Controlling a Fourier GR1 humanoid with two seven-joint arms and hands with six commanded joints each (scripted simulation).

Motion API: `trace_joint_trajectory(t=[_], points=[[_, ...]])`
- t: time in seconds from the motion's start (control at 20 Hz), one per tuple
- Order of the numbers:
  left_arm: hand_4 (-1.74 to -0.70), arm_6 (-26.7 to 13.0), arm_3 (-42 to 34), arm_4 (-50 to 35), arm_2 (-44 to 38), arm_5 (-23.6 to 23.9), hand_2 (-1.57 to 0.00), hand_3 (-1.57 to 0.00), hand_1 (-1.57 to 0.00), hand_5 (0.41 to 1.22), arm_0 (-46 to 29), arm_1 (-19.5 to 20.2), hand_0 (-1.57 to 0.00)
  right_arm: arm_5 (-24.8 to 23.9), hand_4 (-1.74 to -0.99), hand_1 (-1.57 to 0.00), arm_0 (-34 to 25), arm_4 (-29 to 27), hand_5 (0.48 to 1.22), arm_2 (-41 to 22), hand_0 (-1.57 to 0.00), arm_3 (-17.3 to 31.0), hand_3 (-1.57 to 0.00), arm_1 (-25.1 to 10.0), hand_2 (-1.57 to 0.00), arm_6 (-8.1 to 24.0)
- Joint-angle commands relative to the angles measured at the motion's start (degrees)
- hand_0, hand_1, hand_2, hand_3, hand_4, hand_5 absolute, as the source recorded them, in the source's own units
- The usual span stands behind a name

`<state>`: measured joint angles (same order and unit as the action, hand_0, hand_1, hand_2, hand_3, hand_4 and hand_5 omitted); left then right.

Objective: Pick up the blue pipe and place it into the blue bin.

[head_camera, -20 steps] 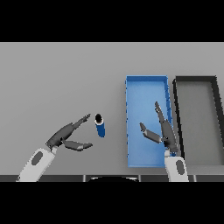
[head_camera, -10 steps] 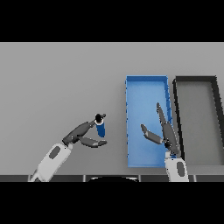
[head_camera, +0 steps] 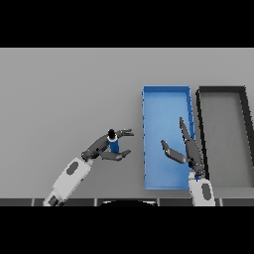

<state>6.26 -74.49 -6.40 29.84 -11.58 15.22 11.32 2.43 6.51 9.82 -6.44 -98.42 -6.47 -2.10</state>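
Two arms reach over a grey surface [head_camera: 64, 89] toward a small group of things. Left hand [head_camera: 110, 149] has its fingers open around the blue pipe [head_camera: 114, 144], one finger passing above it and the thumb below, so the pipe sits between them, not yet clamped. A dark end cap of the pipe shows just above the hand. The pipe is still resting on the surface.

Just to the right of that hand lies the blue bin [head_camera: 166, 96], a long open tray; the fingertips of the left hand point at its near wall without touching it. Right hand [head_camera: 187, 149] hangs over the lower right part of this bin, fingers straight and spread, thumb held apart to the left, gripping nothing.

Beyond the right hand, on its far side from the pipe, a black bin [head_camera: 222, 90] of similar shape sits just beside the blue one.
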Motion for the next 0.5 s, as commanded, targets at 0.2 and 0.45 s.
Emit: trace_joint_trajectory(t=[0.2, 0.45], points=[[-1.57, 2.93, 0.76, -0.18, 0.95, -1.12, -1.14, -1.10, -1.11, 1.034, -0.69, -1.44, -1.02, 0.30, -1.196, 0.00, -0.77, -0.75, 0.604, 0.33, 0.00, 0.51, 0.00, 0.08, 0.00, 0.14], [-1.68, 6.35, -0.23, 1.05, 2.49, 1.81, -1.43, -1.35, -1.42, 1.160, -1.54, -1.69, -1.39, 0.44, -1.192, 0.00, -0.90, -1.08, 0.602, 0.71, 0.00, 0.53, 0.00, -0.30, 0.00, 0.13]])
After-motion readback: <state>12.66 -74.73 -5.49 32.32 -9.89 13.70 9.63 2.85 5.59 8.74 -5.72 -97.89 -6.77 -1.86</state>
